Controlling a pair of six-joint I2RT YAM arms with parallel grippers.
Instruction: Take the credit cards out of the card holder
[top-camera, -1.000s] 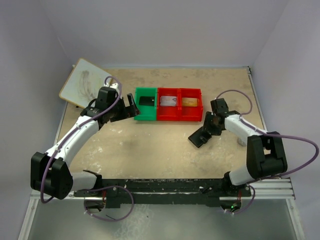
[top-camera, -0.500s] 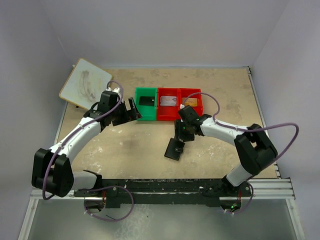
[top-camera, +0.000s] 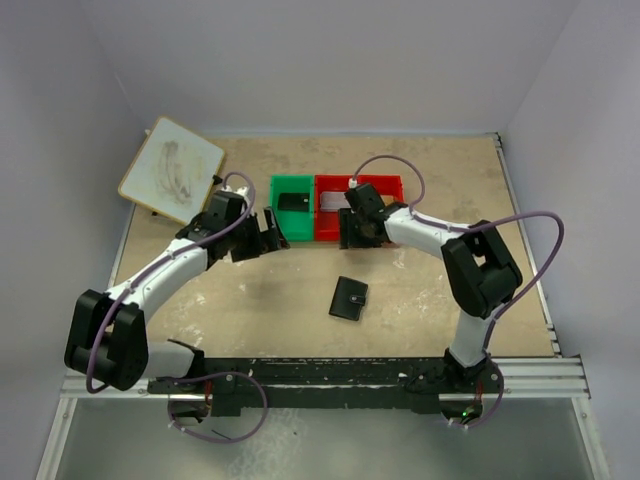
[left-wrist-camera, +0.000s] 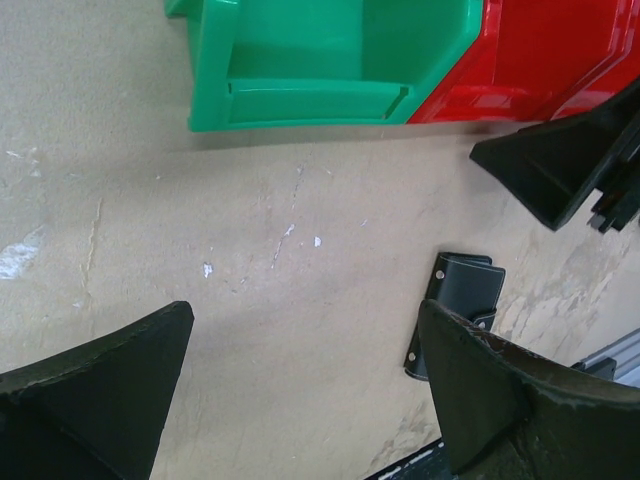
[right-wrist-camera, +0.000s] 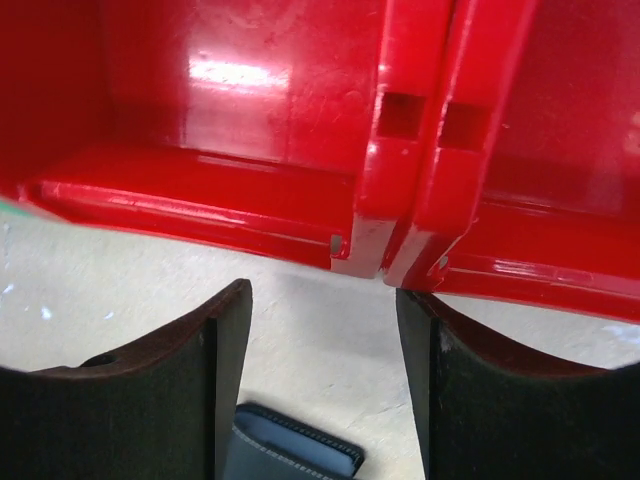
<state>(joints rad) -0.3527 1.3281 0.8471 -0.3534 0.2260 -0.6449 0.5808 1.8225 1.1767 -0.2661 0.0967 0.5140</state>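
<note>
My left arm (top-camera: 170, 262) reaches out to the near corner of the green bin (left-wrist-camera: 300, 100). The left claw (left-wrist-camera: 305, 320) is wide apart with nothing in it. My right arm (top-camera: 425, 232) bends across to the front of the red bins (right-wrist-camera: 250, 190). The right claw (right-wrist-camera: 322, 300) is apart and empty too. The card holder (top-camera: 349, 298) lies black side up on the sandy table (top-camera: 250, 300), near the right claw but apart from it. One dark card (top-camera: 292, 201) sits in the green bin. Pale walls (top-camera: 330, 60) stand around the table.
</note>
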